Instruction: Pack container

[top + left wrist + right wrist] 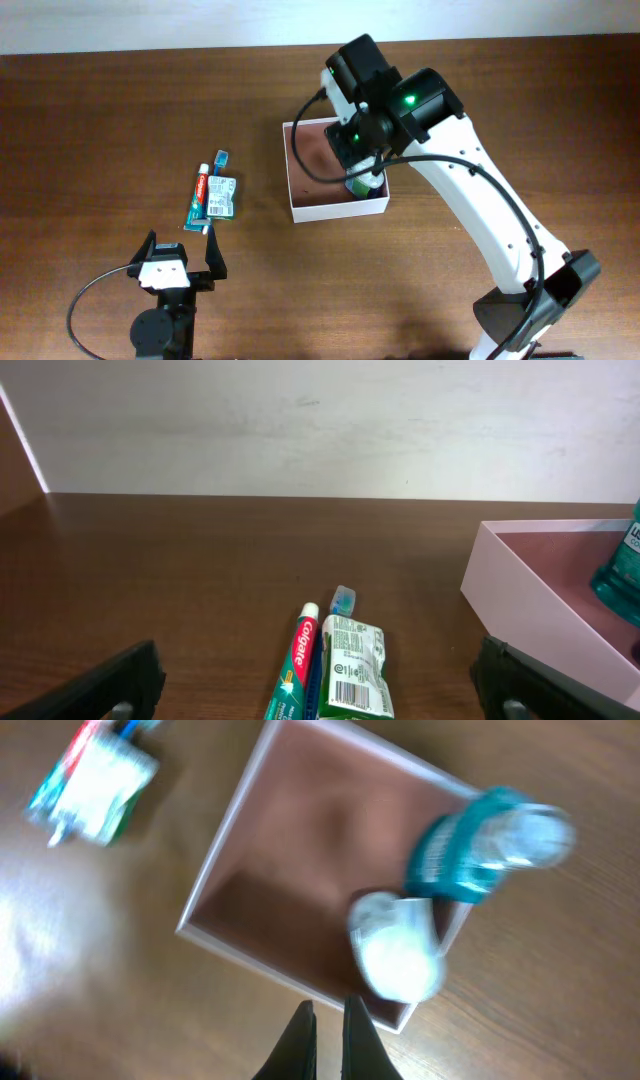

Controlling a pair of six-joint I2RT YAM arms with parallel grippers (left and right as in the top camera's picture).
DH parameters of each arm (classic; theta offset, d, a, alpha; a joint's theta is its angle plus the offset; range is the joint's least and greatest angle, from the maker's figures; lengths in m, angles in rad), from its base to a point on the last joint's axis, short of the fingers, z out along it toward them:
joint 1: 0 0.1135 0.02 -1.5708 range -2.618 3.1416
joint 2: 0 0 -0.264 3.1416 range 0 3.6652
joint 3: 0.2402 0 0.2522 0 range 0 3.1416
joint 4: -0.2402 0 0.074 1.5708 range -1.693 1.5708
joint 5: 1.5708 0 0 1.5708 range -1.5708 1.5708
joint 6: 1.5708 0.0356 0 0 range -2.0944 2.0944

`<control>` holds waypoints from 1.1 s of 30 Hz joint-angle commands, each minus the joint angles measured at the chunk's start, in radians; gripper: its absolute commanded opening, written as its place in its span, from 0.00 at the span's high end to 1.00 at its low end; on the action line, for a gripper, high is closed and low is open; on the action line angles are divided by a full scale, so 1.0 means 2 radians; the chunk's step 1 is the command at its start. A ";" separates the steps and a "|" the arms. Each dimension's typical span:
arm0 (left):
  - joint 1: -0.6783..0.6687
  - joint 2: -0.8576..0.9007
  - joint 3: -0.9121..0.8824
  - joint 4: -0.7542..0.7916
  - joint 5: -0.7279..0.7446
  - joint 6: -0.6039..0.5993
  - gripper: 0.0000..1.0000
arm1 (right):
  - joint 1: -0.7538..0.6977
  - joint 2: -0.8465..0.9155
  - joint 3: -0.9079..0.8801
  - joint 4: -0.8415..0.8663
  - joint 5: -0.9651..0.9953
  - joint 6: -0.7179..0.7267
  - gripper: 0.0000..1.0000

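The container (338, 211) is a square white-walled box with a reddish-brown inside, right of the table's centre. It also shows in the right wrist view (230, 870) and the left wrist view (520, 595). A teal bottle (470, 855) with a white cap (395, 948) leans in its right corner, hidden from overhead by my right arm. My right gripper (326, 1012) hovers above the box, fingers almost together with nothing between them. My left gripper (181, 256) is wide open and empty, just in front of a toothpaste tube (297, 665), a green packet (352, 670) and a blue toothbrush (343, 598).
The toothpaste tube (200, 196), the packet (223, 197) and the toothbrush lie together on the brown wooden table, left of the box. The right arm (470, 190) reaches over the box from the lower right. A pale wall runs along the table's far edge.
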 commanded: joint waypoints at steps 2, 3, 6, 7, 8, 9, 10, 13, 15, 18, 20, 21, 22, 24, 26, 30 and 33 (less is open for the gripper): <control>-0.002 -0.004 -0.004 0.001 0.007 0.008 0.01 | 0.003 -0.002 -0.030 -0.003 -0.060 -0.129 0.96; -0.002 -0.004 -0.004 0.002 0.007 0.008 0.00 | 0.003 -0.002 -0.040 -0.001 -0.060 -0.142 0.96; -0.002 -0.004 -0.004 0.002 0.007 0.008 0.01 | 0.003 -0.002 -0.076 0.017 -0.060 -0.168 0.96; -0.002 -0.004 -0.004 0.002 0.007 0.008 0.01 | 0.003 -0.002 -0.087 0.026 -0.060 -0.172 0.96; -0.002 -0.004 -0.004 0.002 0.007 0.008 0.01 | 0.004 -0.002 -0.106 0.042 -0.059 -0.183 0.96; -0.002 -0.004 -0.004 0.002 0.007 0.008 0.01 | 0.005 -0.002 -0.117 0.051 -0.057 -0.189 0.96; -0.002 -0.004 -0.004 0.002 0.007 0.008 0.01 | 0.006 -0.002 -0.129 0.064 -0.056 -0.199 0.96; -0.002 -0.004 -0.004 0.002 0.007 0.008 0.01 | 0.009 -0.002 -0.157 0.097 -0.034 -0.204 0.96; -0.002 -0.004 -0.004 0.002 0.007 0.008 0.01 | 0.012 -0.002 -0.170 0.116 -0.019 -0.206 0.96; -0.002 -0.004 -0.004 0.002 0.007 0.008 0.01 | 0.016 0.003 -0.177 0.131 -0.008 -0.221 0.96; -0.002 -0.004 -0.004 0.002 0.007 0.008 0.00 | 0.019 0.009 -0.177 0.131 -0.006 -0.245 0.96; -0.002 -0.004 -0.004 0.002 0.007 0.008 0.01 | 0.022 0.012 -0.177 0.131 0.003 -0.249 0.96; -0.002 -0.004 -0.004 0.002 0.007 0.008 0.01 | 0.023 0.015 -0.177 0.131 0.014 -0.250 0.96; -0.002 -0.004 -0.004 0.002 0.007 0.008 0.01 | 0.029 0.024 -0.177 0.127 0.036 -0.267 0.96; -0.002 -0.004 -0.004 0.002 0.007 0.008 0.01 | 0.034 0.029 -0.177 0.127 0.037 -0.274 0.96; -0.002 -0.004 -0.004 0.002 0.007 0.008 0.01 | 0.043 0.039 -0.177 0.129 0.044 -0.278 0.96; -0.002 -0.004 -0.004 0.002 0.007 0.008 0.01 | 0.048 0.046 -0.177 0.131 0.049 -0.287 0.96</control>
